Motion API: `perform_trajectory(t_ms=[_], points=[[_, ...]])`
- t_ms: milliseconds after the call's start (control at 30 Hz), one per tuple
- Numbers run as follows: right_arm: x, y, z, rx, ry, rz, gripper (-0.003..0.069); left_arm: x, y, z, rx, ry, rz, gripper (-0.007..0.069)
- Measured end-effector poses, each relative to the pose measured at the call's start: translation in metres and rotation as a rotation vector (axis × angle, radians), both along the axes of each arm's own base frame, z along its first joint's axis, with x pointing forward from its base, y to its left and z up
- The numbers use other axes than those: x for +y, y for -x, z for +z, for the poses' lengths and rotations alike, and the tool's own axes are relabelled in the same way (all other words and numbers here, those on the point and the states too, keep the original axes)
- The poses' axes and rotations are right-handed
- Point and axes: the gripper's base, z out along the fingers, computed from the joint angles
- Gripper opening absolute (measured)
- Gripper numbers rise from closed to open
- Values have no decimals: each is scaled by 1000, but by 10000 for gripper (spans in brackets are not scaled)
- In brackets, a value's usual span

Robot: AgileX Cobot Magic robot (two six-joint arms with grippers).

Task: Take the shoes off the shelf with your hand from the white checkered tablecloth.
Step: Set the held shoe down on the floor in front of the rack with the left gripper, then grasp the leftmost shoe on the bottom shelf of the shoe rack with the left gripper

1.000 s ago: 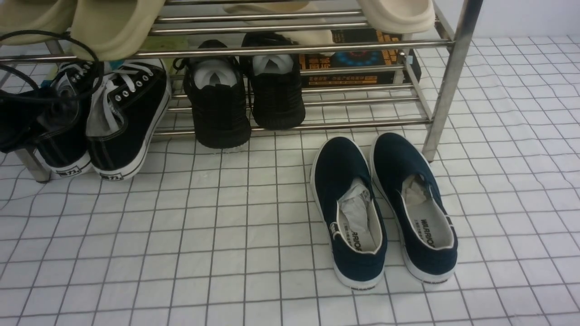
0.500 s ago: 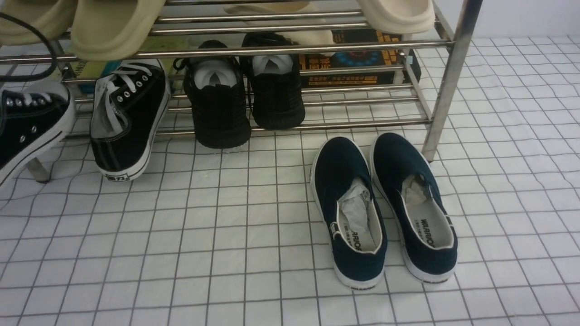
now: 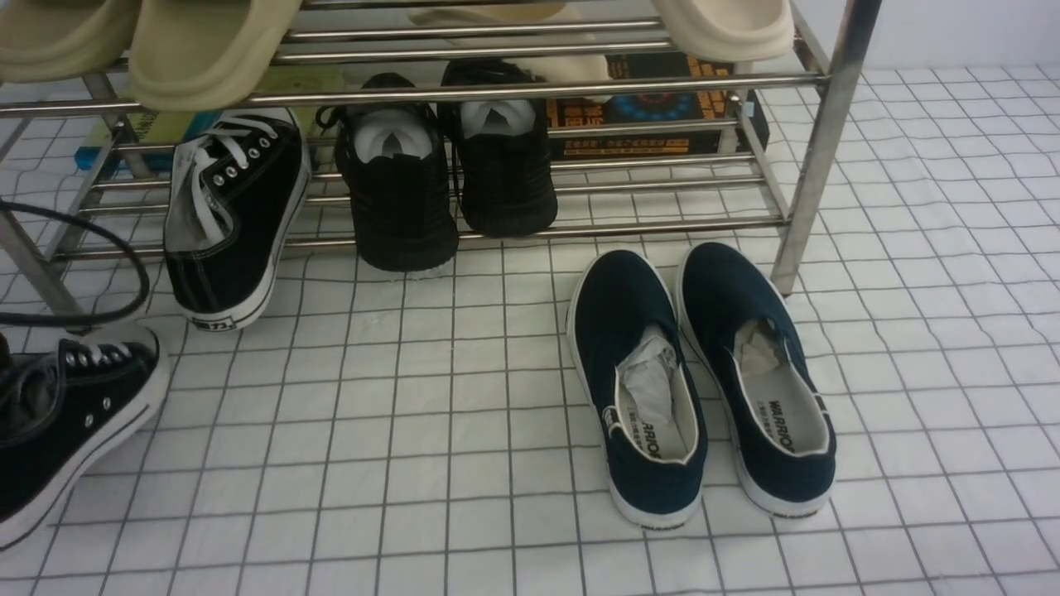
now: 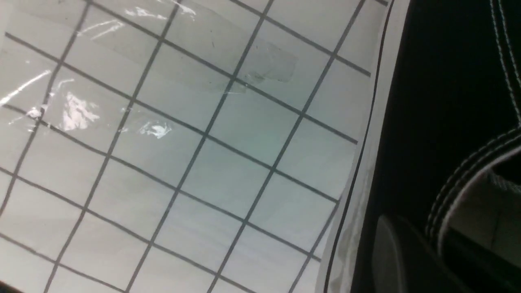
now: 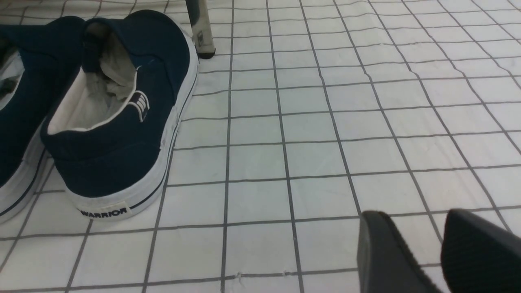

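One black canvas sneaker (image 3: 224,223) with white laces leans heel-down on the steel shelf (image 3: 820,141), on its low tier at the left. The other sneaker (image 3: 70,422) is low over the white checkered tablecloth (image 3: 414,430) at the far left edge. My left gripper (image 4: 419,244) is shut on it; one finger (image 4: 390,252) presses the black canvas side (image 4: 439,101) beside the shoe's opening, and the other finger is hidden. Its black cable (image 3: 124,248) loops above the shoe. My right gripper (image 5: 417,217) is open and empty just above the cloth.
All-black knit sneakers (image 3: 447,174) sit on the low tier. Navy slip-ons (image 3: 704,381) stand on the cloth in front of the shelf, near my right gripper (image 5: 118,114). Beige slippers (image 3: 207,41) lie on the upper tier. A dark box (image 3: 654,108) is behind. A shelf leg (image 5: 199,28) stands nearby.
The left sneaker has come off the shelf, moved left and then toward me at the left edge. The other sneaker and all else stayed put.
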Motion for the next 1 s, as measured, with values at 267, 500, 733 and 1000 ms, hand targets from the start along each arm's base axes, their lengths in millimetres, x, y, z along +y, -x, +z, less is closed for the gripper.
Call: perform_trajectory(t_ms=[267, 500, 733, 1000], points=[[0, 0, 0, 0, 0, 0, 239, 5, -9, -19, 31, -11, -8, 179], [0, 0, 0, 0, 0, 0, 239, 8, -22, 18, -21, -2, 11, 272], [0, 0, 0, 0, 0, 0, 239, -33, -58, 53, -131, 62, -144, 9], [0, 0, 0, 0, 0, 0, 239, -76, -108, 43, -306, 105, -167, 88]])
